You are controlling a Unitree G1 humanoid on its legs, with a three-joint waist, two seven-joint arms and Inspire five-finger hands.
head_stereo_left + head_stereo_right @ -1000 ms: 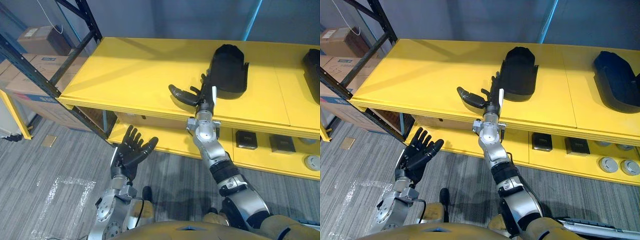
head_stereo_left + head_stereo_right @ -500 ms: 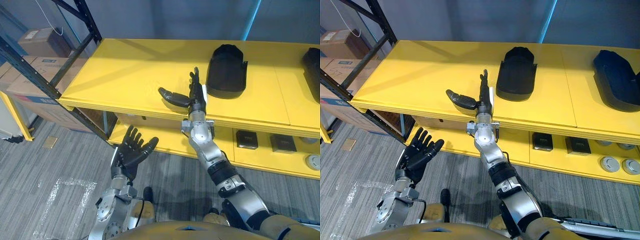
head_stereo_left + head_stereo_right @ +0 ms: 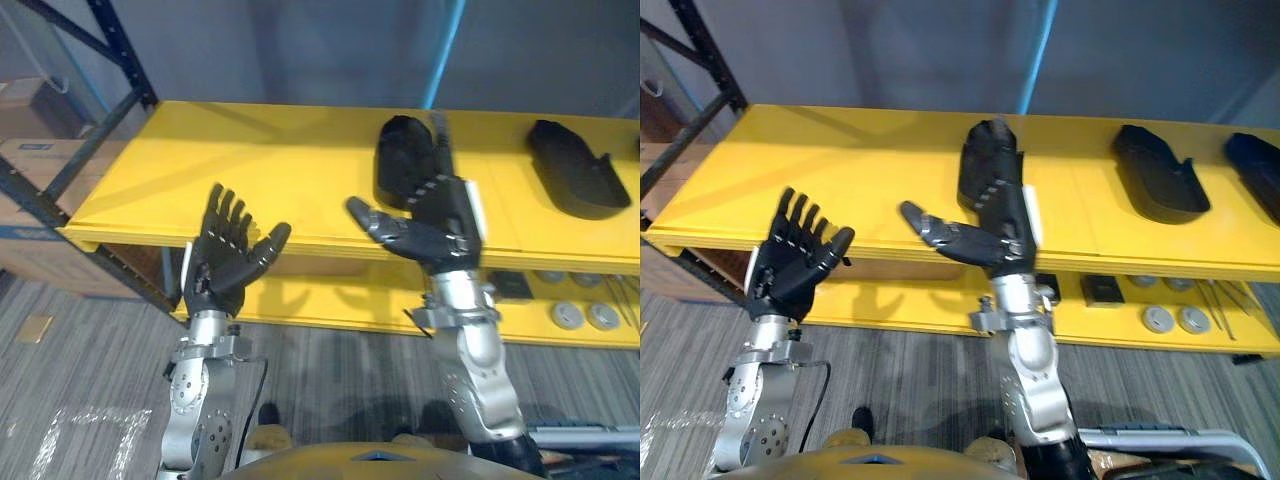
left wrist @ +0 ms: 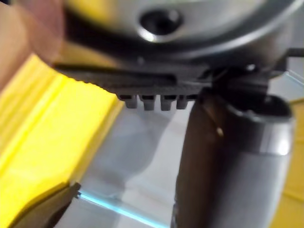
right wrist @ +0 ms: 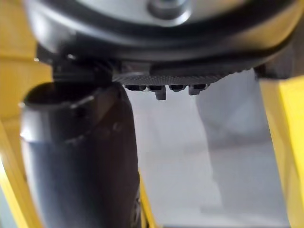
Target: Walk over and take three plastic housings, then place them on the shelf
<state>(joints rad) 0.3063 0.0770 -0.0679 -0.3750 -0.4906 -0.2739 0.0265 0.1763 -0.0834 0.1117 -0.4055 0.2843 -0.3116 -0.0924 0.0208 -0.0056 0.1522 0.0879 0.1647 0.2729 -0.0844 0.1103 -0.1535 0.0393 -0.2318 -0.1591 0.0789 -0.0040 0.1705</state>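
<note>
Probably a warehouse or workshop: yellow shelving (image 3: 280, 150) on dark steel racking (image 3: 115, 45), cardboard boxes (image 3: 35, 165) beside.

Yellow shelf (image 3: 860, 170): upper board spans frame width at mid-height. Three black plastic housings lie on it, well apart:
- left housing (image 3: 973, 165) at centre
- middle housing (image 3: 1158, 185) at right
- right housing (image 3: 1258, 170) at right edge, cut by frame

Lower board (image 3: 900, 300) beneath, carrying at lower right:
- dark square block (image 3: 1102, 290)
- four grey round discs (image 3: 1158, 319) in two rows
- thin rods (image 3: 1220, 298)

Dark rack upright (image 3: 700, 60) at upper left. Grey striped floor (image 3: 910, 370) below shelf.
</note>
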